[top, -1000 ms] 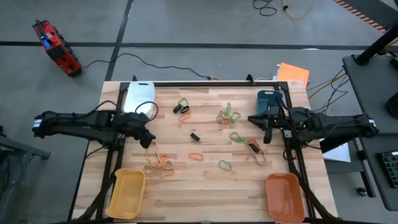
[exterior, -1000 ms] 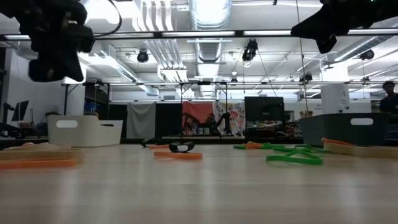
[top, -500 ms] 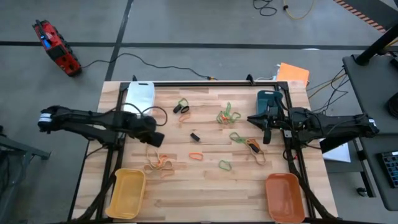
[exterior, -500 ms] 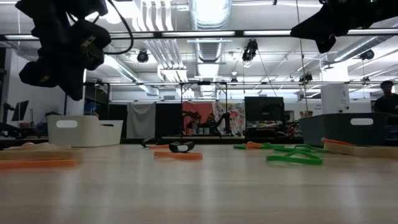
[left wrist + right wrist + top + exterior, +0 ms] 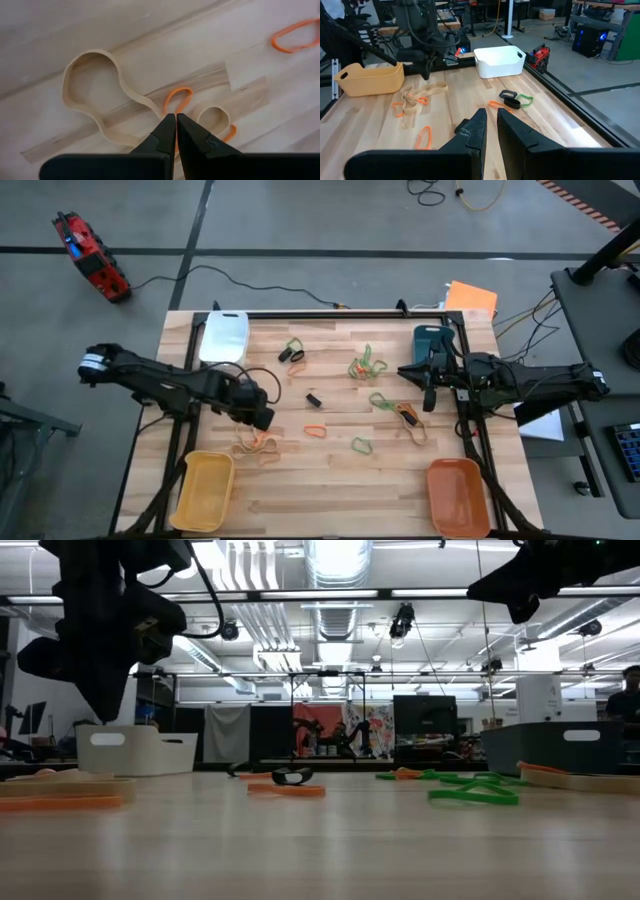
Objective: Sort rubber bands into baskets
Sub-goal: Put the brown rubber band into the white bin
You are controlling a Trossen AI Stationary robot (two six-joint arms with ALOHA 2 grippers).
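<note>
One tan band (image 5: 95, 95) lies flat, lengthwise across planks below shut left claw (image 5: 175, 118).

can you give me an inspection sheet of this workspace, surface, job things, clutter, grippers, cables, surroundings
surface: wooden table, light planks, dark frame.
job's things: white basket and teal basket at the far corners, yellow basket and orange basket at the near corners; rubber bands in green, orange, tan and black loose mid-table; none seen in a basket.
clutter: nothing seen on the table besides the bands.
grippers: left gripper shut, empty, over the tan and orange bands; right gripper shut, empty, near the teal basket.
cables: black cable across the floor to the table's far edge.
surroundings: red device on the floor, orange sheet behind the table.
</note>
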